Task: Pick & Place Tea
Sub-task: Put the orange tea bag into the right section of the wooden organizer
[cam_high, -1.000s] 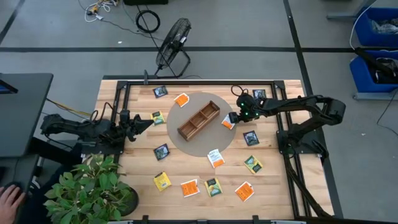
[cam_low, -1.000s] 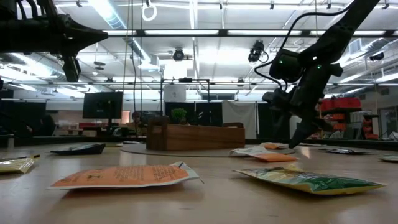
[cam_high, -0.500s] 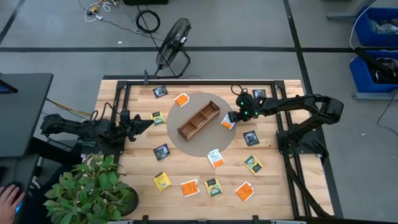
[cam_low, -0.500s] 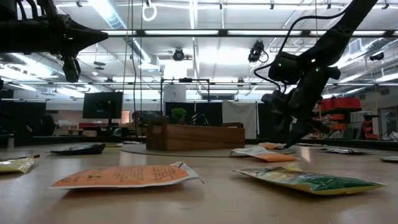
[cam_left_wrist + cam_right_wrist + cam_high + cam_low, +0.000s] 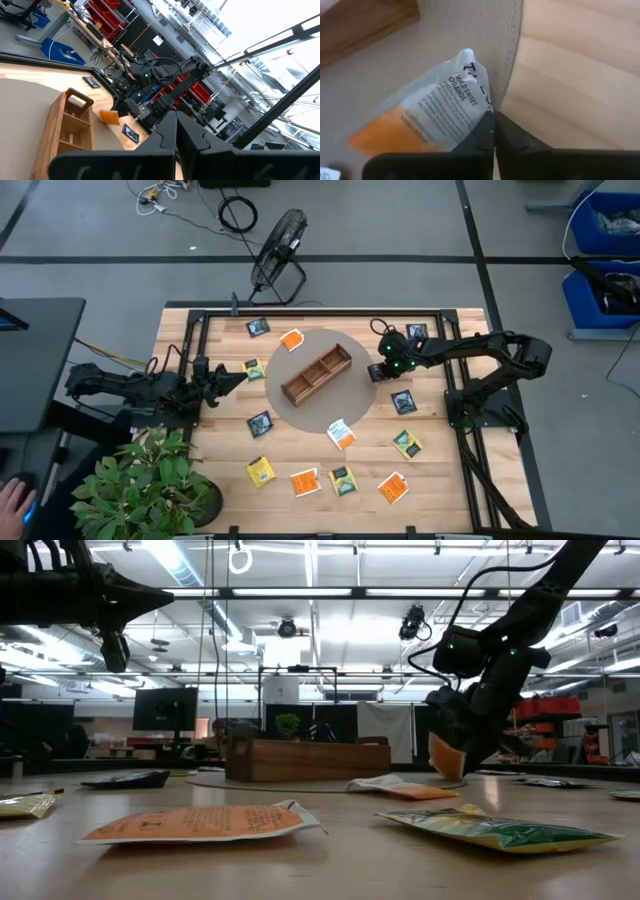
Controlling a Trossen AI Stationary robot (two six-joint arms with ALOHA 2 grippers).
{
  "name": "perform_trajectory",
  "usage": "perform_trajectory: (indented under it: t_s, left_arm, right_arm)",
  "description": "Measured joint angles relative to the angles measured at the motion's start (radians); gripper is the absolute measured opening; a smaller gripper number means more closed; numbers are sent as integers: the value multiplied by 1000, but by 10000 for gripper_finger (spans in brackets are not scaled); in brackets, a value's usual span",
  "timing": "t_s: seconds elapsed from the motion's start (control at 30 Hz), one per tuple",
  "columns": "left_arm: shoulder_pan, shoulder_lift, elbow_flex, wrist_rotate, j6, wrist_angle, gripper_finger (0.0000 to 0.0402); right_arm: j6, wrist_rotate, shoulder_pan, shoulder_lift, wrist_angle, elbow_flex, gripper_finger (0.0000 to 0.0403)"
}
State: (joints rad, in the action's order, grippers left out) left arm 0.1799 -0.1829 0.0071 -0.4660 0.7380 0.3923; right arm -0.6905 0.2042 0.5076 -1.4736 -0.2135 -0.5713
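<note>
My right gripper (image 5: 381, 372) hangs over the right edge of the round grey mat (image 5: 322, 412), shut on an orange-and-white tea packet (image 5: 430, 115). The packet (image 5: 445, 757) is tilted, one end raised off the mat. The wooden three-compartment tray (image 5: 317, 376) lies on the mat to the left of it. Other tea packets lie about the table: an orange one (image 5: 291, 340), a white-and-orange one (image 5: 340, 433), a navy one (image 5: 403, 401), a green one (image 5: 406, 444). My left gripper (image 5: 240, 376) waits shut at the table's left side, pointing at the tray (image 5: 67, 125).
A black metal frame (image 5: 320, 310) borders the table. A potted plant (image 5: 150, 485) stands at the front left corner, a floor fan (image 5: 278, 250) behind the table. More packets line the front edge (image 5: 304, 481). A person's hand (image 5: 10, 500) shows at the far lower left.
My right gripper has shut on the orange-and-white packet and tipped it up. The mat with the tray and the white-and-orange packet has shifted slightly left. The left arm stayed still.
</note>
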Motion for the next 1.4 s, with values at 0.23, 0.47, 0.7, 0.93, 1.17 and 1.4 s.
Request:
perform_trajectory:
  t_s: [0.23, 0.47, 0.7, 0.93, 1.17, 1.4]
  left_arm:
    - [0, 0, 0, 0, 0, -1, 3]
    - [0, 0, 0, -1, 0, -1, 3]
    - [0, 0, 0, -2, 1, -1, 3]
    - [0, 0, 0, -3, 2, -1, 3]
    - [0, 0, 0, -3, 2, -1, 3]
    - [0, 0, 0, -4, 10, -1, 3]
  right_arm:
    - [7, -28, 0, 90, -1, 0, 2]
    - [127, -178, -35, 227, -144, -57, 1]
    - [340, -409, -130, 263, -185, -221, 0]
    - [623, -542, -204, 192, -119, -332, 0]
    - [838, -571, -227, 83, 54, -337, 0]
    - [1049, -611, -238, -36, 212, -337, 0]
